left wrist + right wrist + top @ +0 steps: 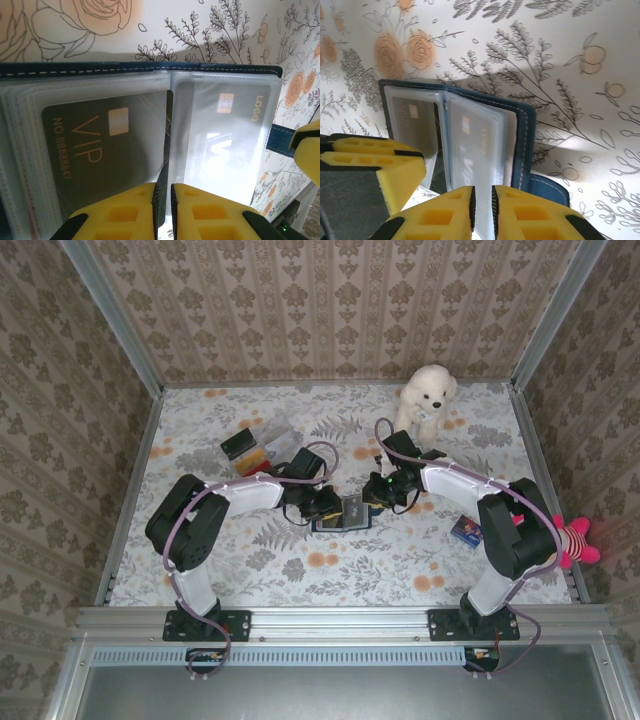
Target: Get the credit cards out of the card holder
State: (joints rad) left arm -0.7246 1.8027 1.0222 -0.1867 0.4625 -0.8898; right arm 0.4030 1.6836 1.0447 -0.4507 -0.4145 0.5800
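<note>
card holder lies open and flat mid-desk on the floral print, between the two arms. It has a navy cover with pale stitching and frosted clear plastic sleeves inside; the clasp tab sticks out at the side. black card, matte with a gold "VIP" and chip, sits in one sleeve. second card, marked "LOGO", is in the next; glare hides its colour. left fingers, blocky yellow pads with rectangular recesses, are clenched on a sleeve edge. right fingers are still part open by the neighbouring sleeve.
</note>
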